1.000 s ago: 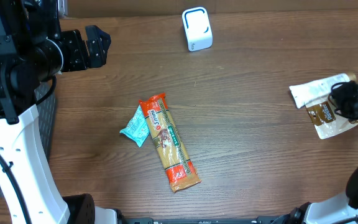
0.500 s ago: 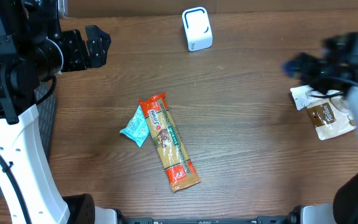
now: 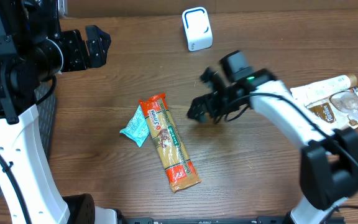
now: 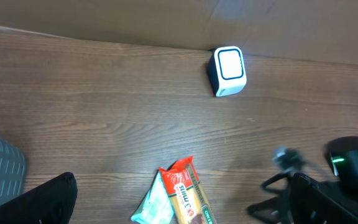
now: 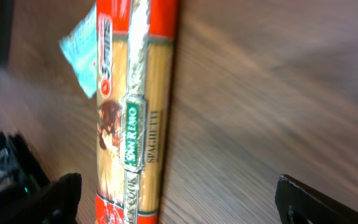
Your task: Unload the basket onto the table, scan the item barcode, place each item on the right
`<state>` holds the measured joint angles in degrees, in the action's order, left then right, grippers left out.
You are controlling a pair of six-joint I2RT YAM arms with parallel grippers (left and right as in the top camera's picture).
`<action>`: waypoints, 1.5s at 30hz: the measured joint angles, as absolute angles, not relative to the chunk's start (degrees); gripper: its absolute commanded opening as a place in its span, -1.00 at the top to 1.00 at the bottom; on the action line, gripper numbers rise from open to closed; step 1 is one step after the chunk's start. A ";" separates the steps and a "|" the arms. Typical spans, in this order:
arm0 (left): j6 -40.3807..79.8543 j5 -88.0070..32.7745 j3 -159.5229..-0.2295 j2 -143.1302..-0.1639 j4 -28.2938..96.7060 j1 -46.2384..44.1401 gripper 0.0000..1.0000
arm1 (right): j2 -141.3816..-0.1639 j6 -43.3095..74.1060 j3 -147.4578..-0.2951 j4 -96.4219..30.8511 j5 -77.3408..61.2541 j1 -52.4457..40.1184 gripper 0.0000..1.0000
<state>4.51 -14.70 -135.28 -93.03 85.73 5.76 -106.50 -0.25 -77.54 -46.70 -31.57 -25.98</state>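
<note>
Brown wood-grain table stretches across the whole scene, and on it, a little left of centre, lies the spaghetti packet; it is long and flat, red at both ends, and runs on a slant from upper left to lower right. A small teal packet lies against its upper left side, touching it. The scanner — a small white box with a blue-edged face — stands near the far edge of the table, well apart from the spaghetti packet.

The right gripper hangs over bare wood just to the right of the spaghetti packet's upper end; its two dark fingers stand wide apart with only table between them, and it touches neither packet. Its own wrist camera looks along the length of the spaghetti packet, one finger showing at each lower corner of that view. The left gripper sits off by the far left edge of the table, its jaws apart as well and closed on nothing; its camera takes in the scanner, the tops of the two packets and the blurred right arm.

Over at the right edge lie a white tube with a tan cap and a brown-and-white pouch with a clear window, overlapping each other.
</note>
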 measured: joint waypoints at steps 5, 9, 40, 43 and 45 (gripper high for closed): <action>4.51 -14.70 -135.28 -93.03 85.73 5.76 -1.00 | -111.87 -0.82 -77.45 -43.94 -34.46 -29.47 -0.96; 4.51 -14.70 -135.28 -93.03 85.73 5.76 -0.99 | -114.76 -1.06 -77.45 -42.28 -35.86 -31.09 -0.95; 4.51 -14.70 -135.28 -93.03 85.73 5.76 -0.99 | -123.68 10.55 -77.76 -27.99 -43.16 -38.28 0.60; 4.51 -14.70 -135.28 -93.03 85.73 5.76 -0.99 | -123.87 11.11 -77.78 -27.68 -44.34 -38.33 0.75; 4.51 -14.70 -135.28 -93.03 85.73 5.76 -0.99 | -123.87 10.96 -77.78 -27.55 -45.32 -38.30 0.80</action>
<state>4.51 -14.70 -135.28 -93.03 85.73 5.76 -123.87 10.96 -77.78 -27.55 -45.32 -38.30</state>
